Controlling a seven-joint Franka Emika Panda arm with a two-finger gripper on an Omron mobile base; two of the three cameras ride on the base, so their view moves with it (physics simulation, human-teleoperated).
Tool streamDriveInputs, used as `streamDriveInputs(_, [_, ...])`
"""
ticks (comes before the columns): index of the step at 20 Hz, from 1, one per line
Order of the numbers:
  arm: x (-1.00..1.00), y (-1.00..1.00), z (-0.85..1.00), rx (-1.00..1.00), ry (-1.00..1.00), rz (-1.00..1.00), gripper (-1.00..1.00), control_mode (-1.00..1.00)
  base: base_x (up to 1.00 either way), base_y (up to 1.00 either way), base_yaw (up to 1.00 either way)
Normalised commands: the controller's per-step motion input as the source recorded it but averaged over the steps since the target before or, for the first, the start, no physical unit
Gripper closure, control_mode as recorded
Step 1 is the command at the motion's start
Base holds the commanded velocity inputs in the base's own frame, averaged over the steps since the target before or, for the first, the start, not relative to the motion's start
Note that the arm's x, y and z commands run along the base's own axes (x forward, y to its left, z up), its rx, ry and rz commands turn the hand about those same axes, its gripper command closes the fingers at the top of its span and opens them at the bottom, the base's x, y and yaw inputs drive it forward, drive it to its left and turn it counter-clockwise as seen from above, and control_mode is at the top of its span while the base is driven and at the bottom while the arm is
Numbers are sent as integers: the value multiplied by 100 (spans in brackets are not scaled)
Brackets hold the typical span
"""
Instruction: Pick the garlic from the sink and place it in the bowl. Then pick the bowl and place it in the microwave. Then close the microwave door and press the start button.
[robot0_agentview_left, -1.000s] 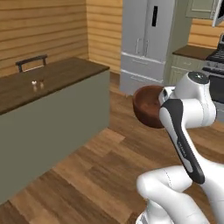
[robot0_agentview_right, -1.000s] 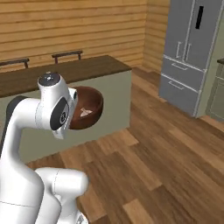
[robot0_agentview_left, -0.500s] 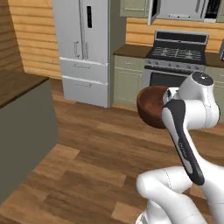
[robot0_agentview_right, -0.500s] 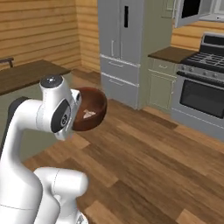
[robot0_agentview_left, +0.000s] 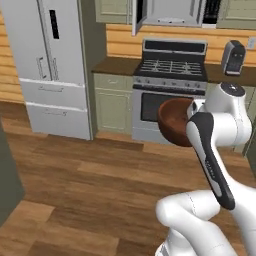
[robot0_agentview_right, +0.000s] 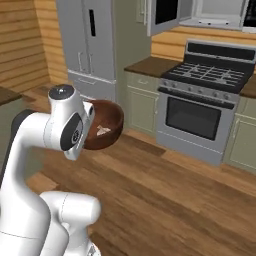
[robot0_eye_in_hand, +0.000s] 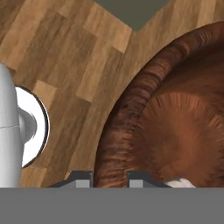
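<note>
My gripper (robot0_eye_in_hand: 109, 177) is shut on the rim of the dark reddish-brown bowl (robot0_agentview_left: 174, 122), which it holds up in the air in front of the arm. One fingertip sits outside the rim and the other inside. The pale garlic (robot0_agentview_right: 103, 131) lies inside the bowl (robot0_agentview_right: 104, 125), and its edge shows as a pale bit (robot0_eye_in_hand: 180, 182) in the hand view. The microwave (robot0_agentview_right: 220, 12) hangs above the stove, with the microwave door (robot0_agentview_right: 163, 13) swung open to the left. The black keypad panel (robot0_agentview_left: 212, 9) shows, but the start button cannot be made out. The sink is out of view.
A stove (robot0_agentview_left: 171, 85) with a black oven window stands straight ahead, between green cabinets (robot0_agentview_left: 113, 104). A tall grey fridge (robot0_agentview_left: 49, 65) is on the left. A small grey appliance (robot0_agentview_left: 233, 56) sits on the counter right of the stove. Wooden floor (robot0_agentview_left: 90, 185) lies in between.
The base has turned, so the views swept from the island past the fridge to the stove and microwave. The bowl stays held in the gripper in the same pose.
</note>
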Motion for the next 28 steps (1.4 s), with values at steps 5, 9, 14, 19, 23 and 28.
streamDriveInputs(5, [0, 0, 0, 0, 0, 0, 100, 100, 100, -65, -19])
streamDriveInputs(9, [0, 0, 0, 0, 0, 0, 100, 100, 100, -77, -10])
streamDriveInputs(14, [0, 0, 0, 0, 0, 0, 100, 100, 100, -37, -10])
streamDriveInputs(19, [0, 0, 0, 0, 0, 0, 100, 100, 100, 0, -12])
streamDriveInputs(23, [0, 0, 0, 0, 0, 0, 100, 100, 100, 0, -9])
streamDriveInputs(28, [0, 0, 0, 0, 0, 0, 100, 100, 100, 17, -4])
